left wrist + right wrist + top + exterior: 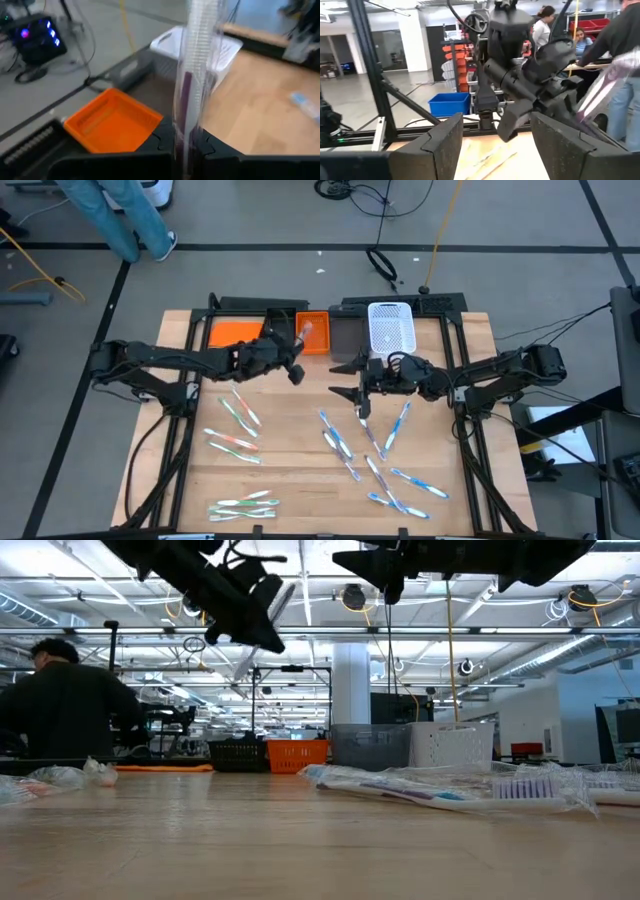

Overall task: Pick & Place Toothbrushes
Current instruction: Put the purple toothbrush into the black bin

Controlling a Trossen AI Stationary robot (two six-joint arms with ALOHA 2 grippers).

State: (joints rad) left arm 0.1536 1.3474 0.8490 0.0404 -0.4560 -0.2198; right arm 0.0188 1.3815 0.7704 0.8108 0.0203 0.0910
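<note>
My left gripper (293,358) hangs above the table's far middle, by the small orange bin (312,332), shut on one clear-wrapped toothbrush (196,70) with a dark purple handle. My right gripper (346,380) hovers open to its right, in front of the grey bin (346,336), touching nothing; its wrist view looks past the spread fingers (440,145) at the left gripper. Green and pink-red toothbrushes (236,416) lie flat on the table's left half. Blue ones (342,442) lie on the right half. In the low view the wrapped brushes (440,790) lie on the tabletop. My left gripper pinches the wrapped toothbrush between its two fingers (161,145) at the purple handle end (184,131). The brush runs along the fingers and sticks out past them toward the table's far edge, its pale end (303,335) over the small orange bin. It is lifted clear of the table (283,598).
Along the far edge stand a flat orange tray (235,332), the small orange bin, the grey bin and a white slotted bin (391,328). Bare wood lies in the middle (290,430) between the two groups of brushes. A person (70,710) sits beyond the table.
</note>
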